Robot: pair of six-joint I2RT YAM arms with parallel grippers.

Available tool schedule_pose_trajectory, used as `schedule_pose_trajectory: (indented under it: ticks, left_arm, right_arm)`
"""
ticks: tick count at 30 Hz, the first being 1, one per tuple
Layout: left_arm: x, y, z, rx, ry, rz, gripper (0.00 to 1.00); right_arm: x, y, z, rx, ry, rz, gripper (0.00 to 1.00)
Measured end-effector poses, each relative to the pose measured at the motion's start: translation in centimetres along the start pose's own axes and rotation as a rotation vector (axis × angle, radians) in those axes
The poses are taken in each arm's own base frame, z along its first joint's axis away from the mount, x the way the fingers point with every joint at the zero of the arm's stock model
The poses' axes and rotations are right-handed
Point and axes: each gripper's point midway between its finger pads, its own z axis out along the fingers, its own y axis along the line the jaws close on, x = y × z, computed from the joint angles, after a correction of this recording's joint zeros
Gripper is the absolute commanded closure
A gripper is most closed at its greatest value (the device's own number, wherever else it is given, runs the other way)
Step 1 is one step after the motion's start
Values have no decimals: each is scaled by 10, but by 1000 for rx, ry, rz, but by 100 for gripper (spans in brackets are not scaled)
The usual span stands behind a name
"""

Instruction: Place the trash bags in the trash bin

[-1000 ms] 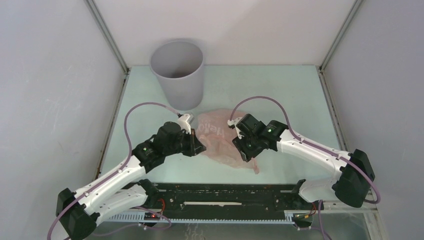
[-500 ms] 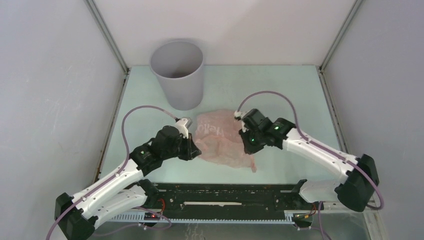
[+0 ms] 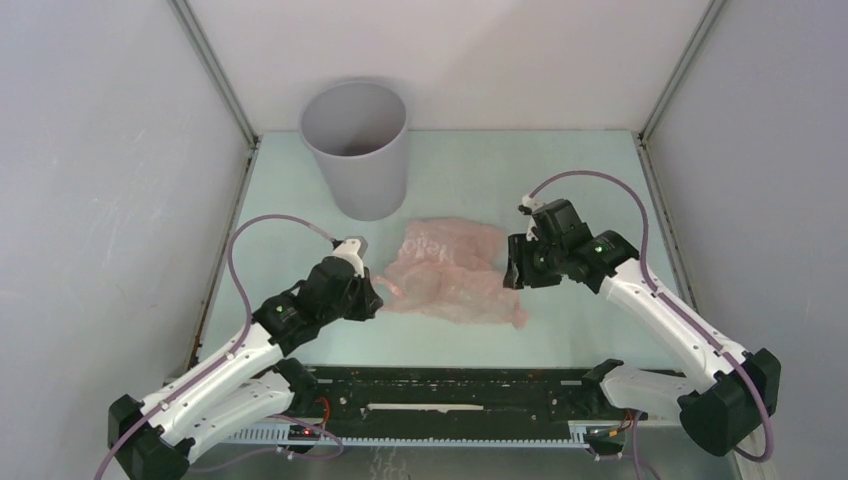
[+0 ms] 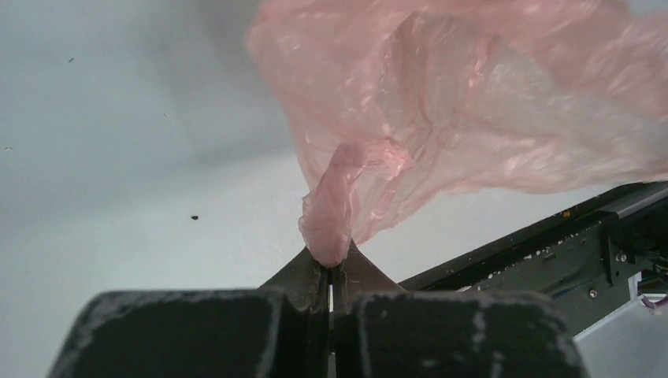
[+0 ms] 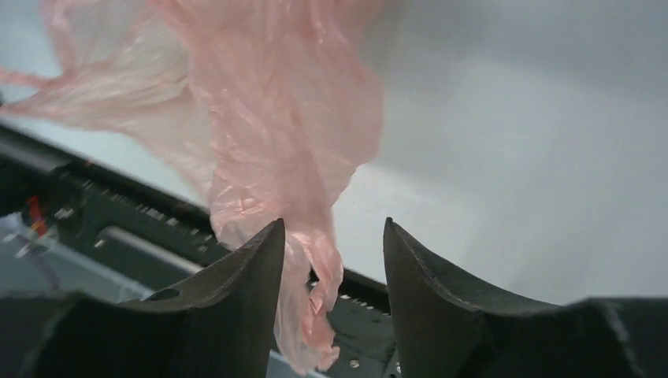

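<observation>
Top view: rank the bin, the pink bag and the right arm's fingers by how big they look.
1. Bin and bag: about alike, and the bin's rim sits nearer the camera, so unranked.
2. Right fingers: clearly smallest.

**Arms draw apart, bag spreads out**

The left gripper (image 3: pixel 372 297) has pulled back toward the near-left corner, taking the left end of the bag (image 3: pixel 450 275) with it. The right gripper (image 3: pixel 512 272) has risen and moved toward the far edge, and it still sits at the bag's right side. The bag lies wider and flatter than a second ago.
</observation>
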Motion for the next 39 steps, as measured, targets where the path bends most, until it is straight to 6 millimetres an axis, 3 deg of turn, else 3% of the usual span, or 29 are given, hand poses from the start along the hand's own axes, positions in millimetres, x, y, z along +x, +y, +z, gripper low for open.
schedule_pose_trajectory:
  ticks: [4, 9, 16, 21, 27, 39]
  left_arm:
    - [1, 1, 2, -5, 10, 0, 100]
    - [2, -1, 4, 3, 21, 0, 100]
    - [-2, -6, 4, 22, 18, 4, 100]
    - [-3, -4, 5, 23, 22, 4, 100]
    - [-2, -2, 8, 21, 33, 10, 100]
    - [-2, -7, 8, 48, 38, 13, 100]
  right_arm:
    - [18, 19, 12, -160, 59, 75, 39]
    - [37, 25, 21, -235, 119, 152, 37]
    - [54, 42, 0, -298, 125, 150, 39]
    - [80, 70, -9, -341, 150, 38, 50]
    - [98, 57, 21, -191, 216, 0, 51]
    - [107, 59, 37, -157, 175, -116, 53]
